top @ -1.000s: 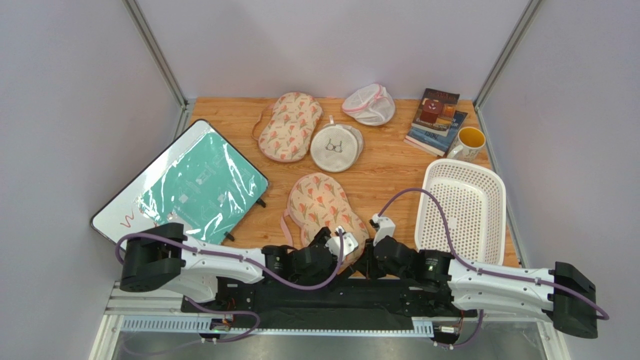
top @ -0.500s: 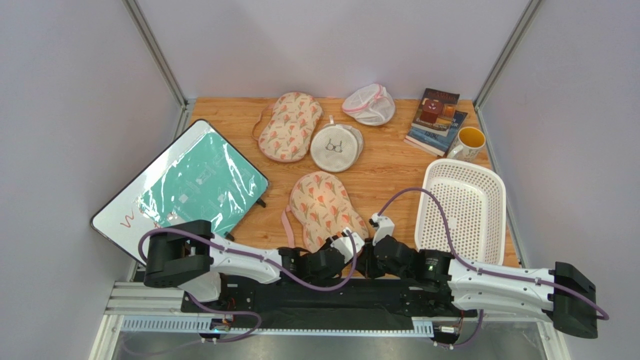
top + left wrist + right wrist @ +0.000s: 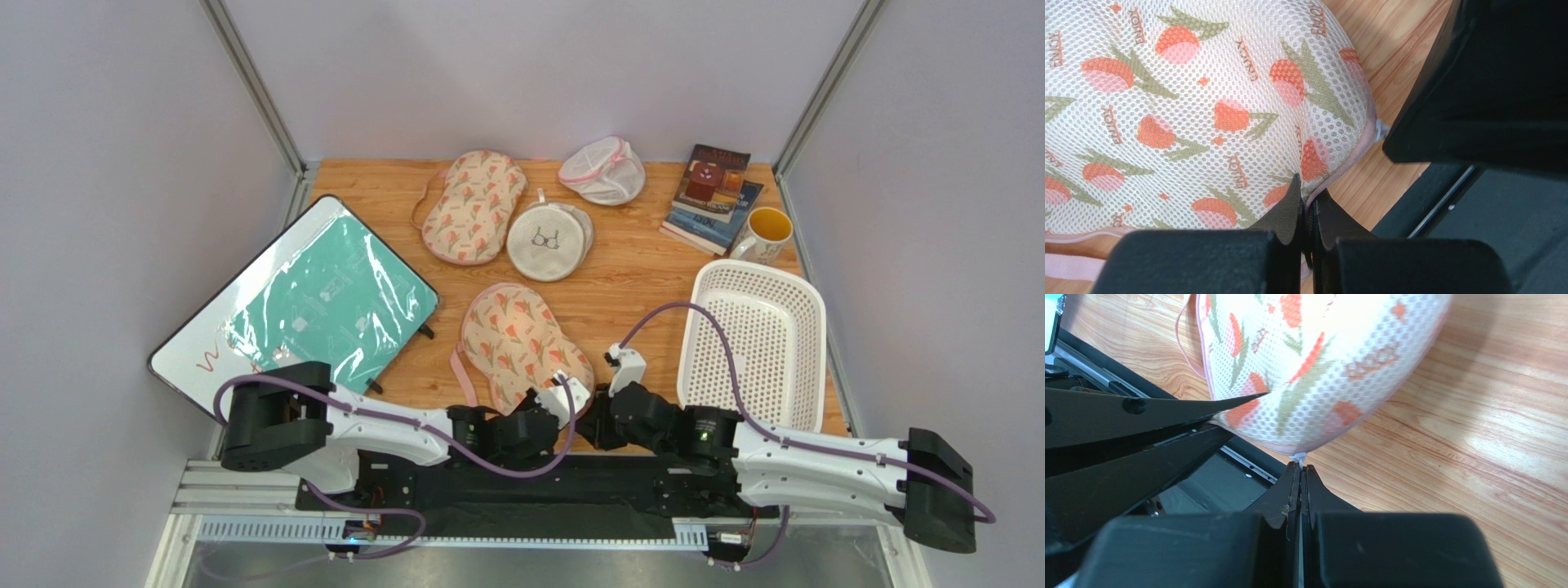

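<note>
Left arm [image 3: 380, 429] & right arm [image 3: 797, 459] lie low along near edge of the wooden table [image 3: 638, 270], wrists bent in twd each other.
Cream mesh laundry bag w/ orange tulip print [image 3: 521, 343] sits mid-table, near side; left gripper [image 3: 1306, 191] clamped on its pink hem, right gripper [image 3: 1301, 470] pinched tight on small white zip tab [image 3: 1298, 457]. Orange lettering on the mesh: "ENJOY".

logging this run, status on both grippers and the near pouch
Left gripper shut on pouch seam. Right gripper shut on pouch edge tab. Pouch on table, near edge. Basket to its right, apart.
</note>
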Tool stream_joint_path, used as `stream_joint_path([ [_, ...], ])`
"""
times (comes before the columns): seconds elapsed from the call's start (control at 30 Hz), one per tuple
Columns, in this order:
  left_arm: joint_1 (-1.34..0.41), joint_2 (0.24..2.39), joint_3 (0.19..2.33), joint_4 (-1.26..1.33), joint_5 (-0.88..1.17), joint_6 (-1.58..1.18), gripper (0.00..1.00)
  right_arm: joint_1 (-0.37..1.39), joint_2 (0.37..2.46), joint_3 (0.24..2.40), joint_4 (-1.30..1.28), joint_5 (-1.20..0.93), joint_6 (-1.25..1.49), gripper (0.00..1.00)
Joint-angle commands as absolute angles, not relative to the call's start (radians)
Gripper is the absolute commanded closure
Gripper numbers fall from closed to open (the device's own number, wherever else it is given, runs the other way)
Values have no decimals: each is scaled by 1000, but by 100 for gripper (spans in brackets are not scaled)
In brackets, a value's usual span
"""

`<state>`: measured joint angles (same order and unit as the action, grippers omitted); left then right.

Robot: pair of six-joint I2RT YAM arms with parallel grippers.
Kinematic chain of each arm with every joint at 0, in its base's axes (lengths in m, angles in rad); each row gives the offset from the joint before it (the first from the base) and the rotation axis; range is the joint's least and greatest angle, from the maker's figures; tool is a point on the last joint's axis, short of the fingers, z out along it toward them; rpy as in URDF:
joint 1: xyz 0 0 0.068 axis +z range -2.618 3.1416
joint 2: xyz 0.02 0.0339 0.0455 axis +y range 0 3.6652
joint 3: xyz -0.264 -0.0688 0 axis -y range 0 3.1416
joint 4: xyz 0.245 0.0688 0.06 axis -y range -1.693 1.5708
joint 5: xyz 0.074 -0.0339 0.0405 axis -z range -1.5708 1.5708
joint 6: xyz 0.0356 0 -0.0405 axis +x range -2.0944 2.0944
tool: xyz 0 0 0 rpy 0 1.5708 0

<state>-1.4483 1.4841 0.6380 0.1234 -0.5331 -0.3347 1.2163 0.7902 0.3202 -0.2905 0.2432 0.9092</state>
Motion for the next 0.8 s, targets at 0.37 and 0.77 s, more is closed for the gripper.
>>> stream_joint_path([
  [0.37,-1515,1258,442,89,-511,-330,100,1172,778,376,-411,305,870,100],
  [0.77,-1554,1129,406,3,-515,-411,34,1157,750,368,-394,272,851,100],
])
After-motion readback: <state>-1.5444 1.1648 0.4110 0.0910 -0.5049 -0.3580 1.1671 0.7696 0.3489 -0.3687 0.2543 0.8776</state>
